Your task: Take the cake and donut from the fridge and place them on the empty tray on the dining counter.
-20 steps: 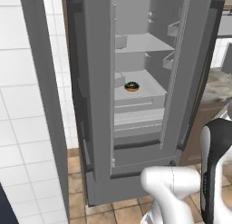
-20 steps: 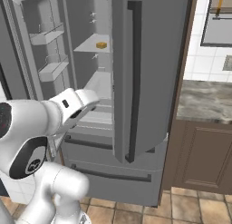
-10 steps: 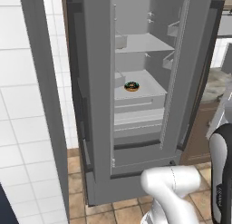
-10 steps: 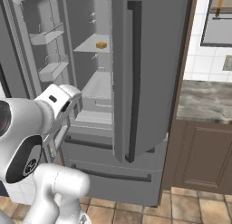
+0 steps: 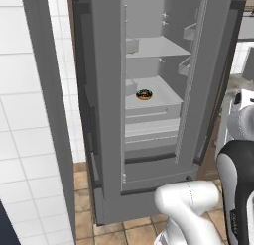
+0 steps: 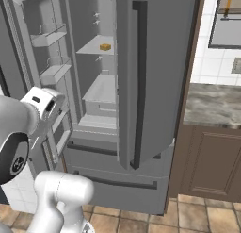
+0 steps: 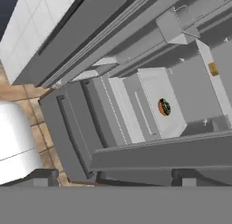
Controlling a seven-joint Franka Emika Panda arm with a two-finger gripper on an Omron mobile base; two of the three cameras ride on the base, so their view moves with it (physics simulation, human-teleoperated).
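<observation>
The grey steel fridge [image 6: 155, 62] stands in front of me with its left door swung open. On the upper shelf sits the cake [image 6: 105, 47], a small yellow-orange chunk, also seen as the cake [image 7: 213, 69] in the hand view. The chocolate donut [image 5: 144, 94] lies one shelf lower, near the front, and the donut [image 7: 164, 107] is well ahead of the hand. My gripper [image 7: 113, 178] is open with nothing between its fingers, held outside the fridge, apart from both. The white hand [image 6: 43, 102] hangs left of the opening. The tray and the dining counter are out of view.
The open fridge door [image 6: 47, 43] with its bins stands close beside the hand. A white tiled wall [image 5: 30, 115] flanks the fridge on one side. A marbled counter [image 6: 212, 102] over brown cabinets flanks the other. Drawers [image 5: 149, 127] sit under the donut's shelf.
The hand has swung back and to the left in the right base view, away from the fridge opening. The jaws stayed open. Cake and donut have not moved.
</observation>
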